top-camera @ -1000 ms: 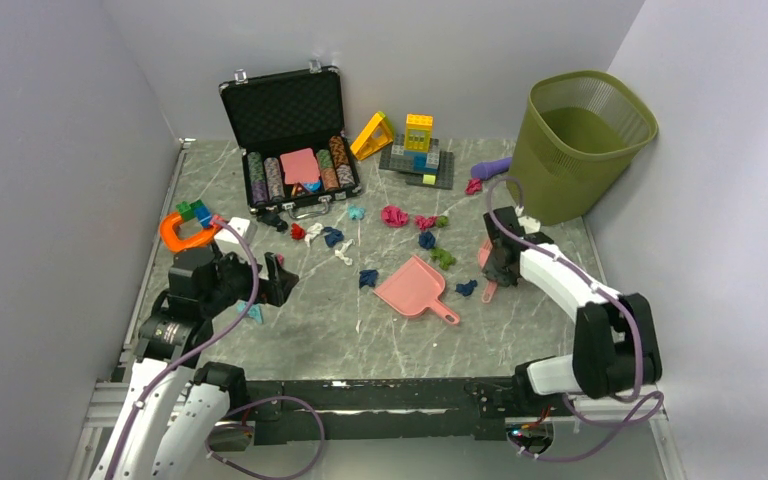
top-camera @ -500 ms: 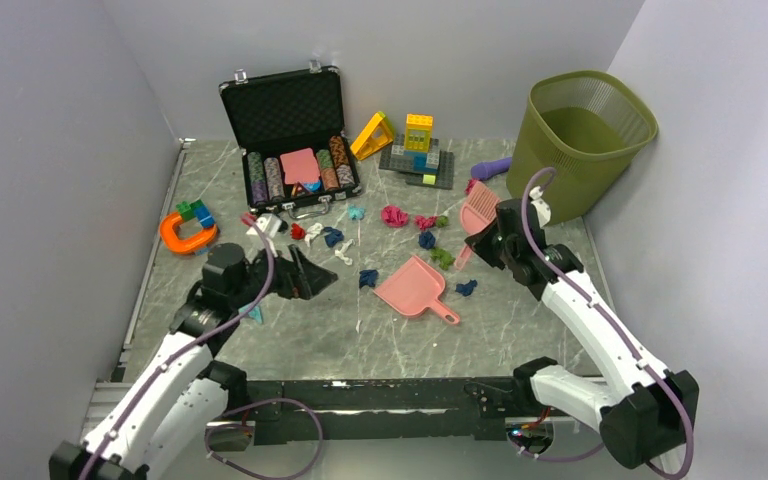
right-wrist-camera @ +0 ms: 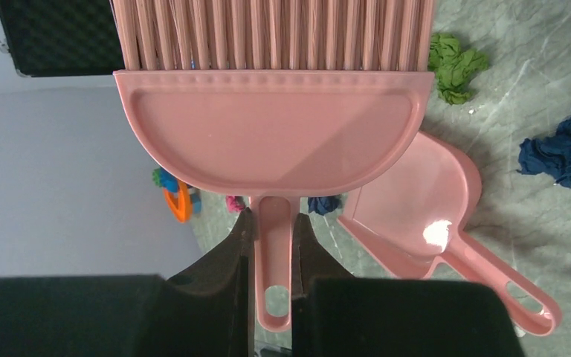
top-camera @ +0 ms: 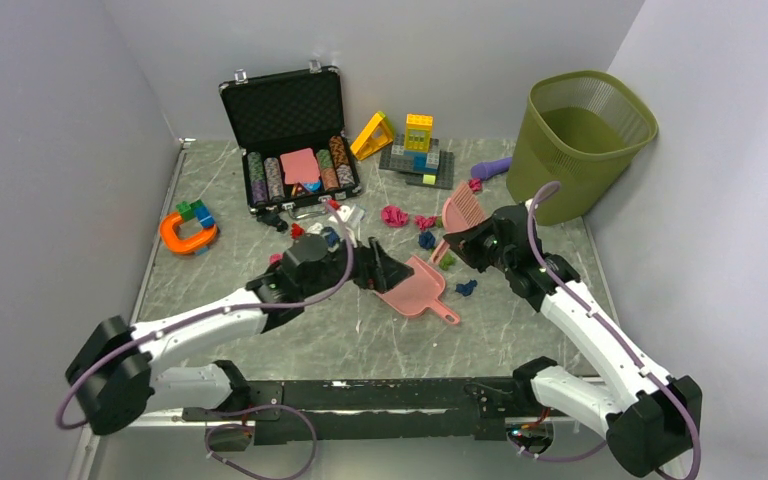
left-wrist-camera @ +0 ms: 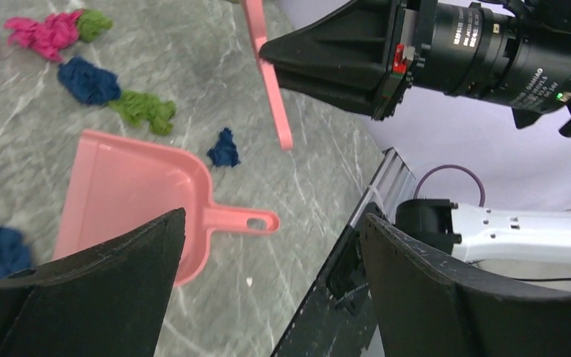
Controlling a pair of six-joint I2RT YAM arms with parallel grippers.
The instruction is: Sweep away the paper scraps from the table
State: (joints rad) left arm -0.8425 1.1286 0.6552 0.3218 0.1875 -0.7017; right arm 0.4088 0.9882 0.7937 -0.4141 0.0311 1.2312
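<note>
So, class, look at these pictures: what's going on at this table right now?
Two robot arms are setting up to sweep. The right gripper is shut on the handle of a pink brush, holding it near the scraps. The left gripper is open over the pink dustpan, not gripping it. The paper scraps lie loose on the table, and none is in the pan.

White arm links (top-camera: 200, 322), black joints (top-camera: 110, 375), looping purple cables (left-wrist-camera: 452, 167), black wedge-shaped end effector fingers (left-wrist-camera: 97, 290).
</note>
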